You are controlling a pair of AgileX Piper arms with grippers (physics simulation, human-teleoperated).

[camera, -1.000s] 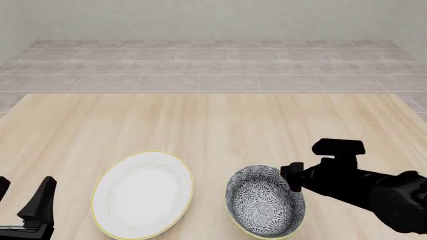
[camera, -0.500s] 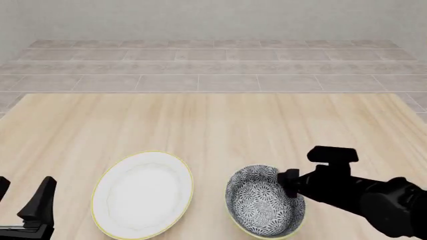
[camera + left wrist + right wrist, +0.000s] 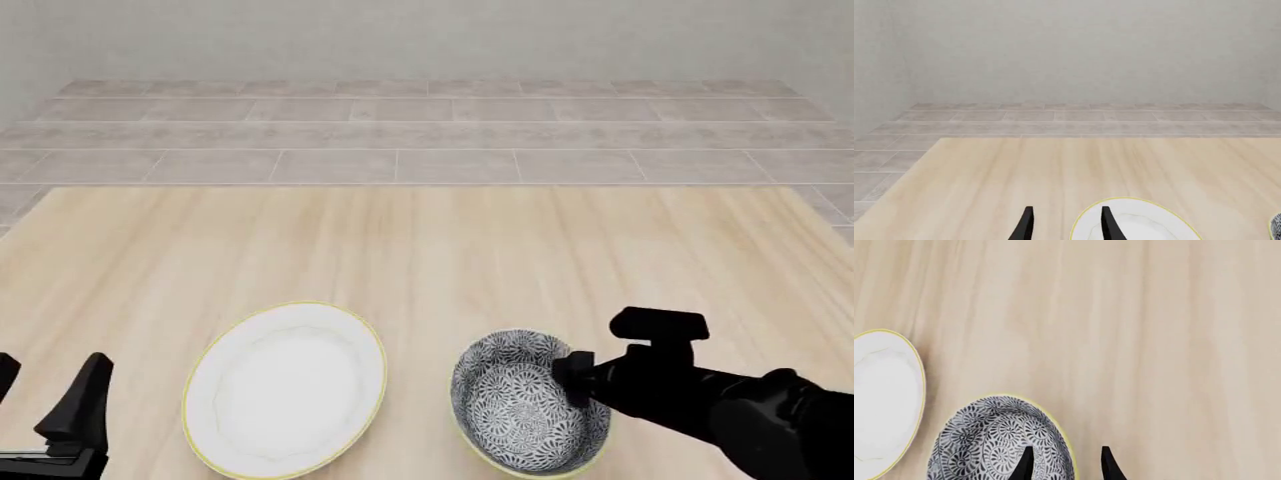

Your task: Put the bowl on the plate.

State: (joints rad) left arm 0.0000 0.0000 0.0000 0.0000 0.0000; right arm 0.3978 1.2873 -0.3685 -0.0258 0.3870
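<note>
Toward the lower middle of the front view, the bowl (image 3: 529, 415) stood upright on the wooden table (image 3: 427, 250), its grey-and-white floral interior facing up, just right of the plate (image 3: 284, 390) and apart from it, a strip of bare wood showing between the two. The plate lay flat and carried nothing. From the lower right of that frame the right gripper (image 3: 577, 378) reached in over the bowl's right rim; the right wrist view showed its fingers (image 3: 1026, 465) spread, one over the patterned inside and the other outside the yellow rim, so that the wall stood between them, though contact with the rim could not be confirmed. At the lower left corner of the front view the left gripper (image 3: 47, 400) hung with its fingers parted, gripping nothing, beside the plate's left edge
</note>
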